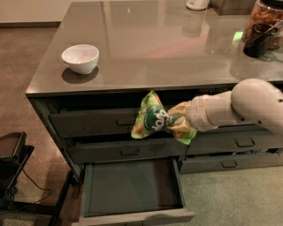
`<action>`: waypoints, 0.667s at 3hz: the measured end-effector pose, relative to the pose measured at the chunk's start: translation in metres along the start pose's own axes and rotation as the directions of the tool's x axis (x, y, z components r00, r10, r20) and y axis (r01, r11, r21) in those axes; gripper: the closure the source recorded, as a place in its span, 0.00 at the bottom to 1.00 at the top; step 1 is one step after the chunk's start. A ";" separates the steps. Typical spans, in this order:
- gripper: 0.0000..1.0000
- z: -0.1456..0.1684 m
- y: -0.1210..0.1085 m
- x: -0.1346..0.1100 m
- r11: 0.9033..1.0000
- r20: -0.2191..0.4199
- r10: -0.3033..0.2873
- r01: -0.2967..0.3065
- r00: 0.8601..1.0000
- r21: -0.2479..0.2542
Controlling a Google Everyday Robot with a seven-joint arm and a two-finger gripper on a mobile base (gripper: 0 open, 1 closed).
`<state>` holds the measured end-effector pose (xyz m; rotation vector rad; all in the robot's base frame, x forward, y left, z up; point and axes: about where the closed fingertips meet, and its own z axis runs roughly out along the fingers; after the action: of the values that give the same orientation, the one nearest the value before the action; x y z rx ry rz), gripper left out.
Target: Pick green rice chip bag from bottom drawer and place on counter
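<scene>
My gripper (176,122) is shut on the green rice chip bag (152,118), a crinkled bright-green bag with a dark round logo. It holds the bag in the air in front of the upper drawers of the left stack, just below the counter's front edge. The bottom drawer (132,187) stands pulled open below, its flat inside bare. The counter (154,44) is a glossy grey-brown top above. My white arm comes in from the right.
A white bowl (80,58) stands on the counter's left part. A dark cup (259,39) and a jar (267,17) stand at the far right, a white object (197,4) at the back. A dark stand (11,154) is on the floor at left.
</scene>
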<state>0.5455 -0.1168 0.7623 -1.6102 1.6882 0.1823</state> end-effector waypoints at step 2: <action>1.00 -0.011 -0.004 -0.018 0.999 0.020 -0.023 0.023 1.000 0.022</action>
<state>0.5425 -0.1102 0.7827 -1.6057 1.6499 0.1677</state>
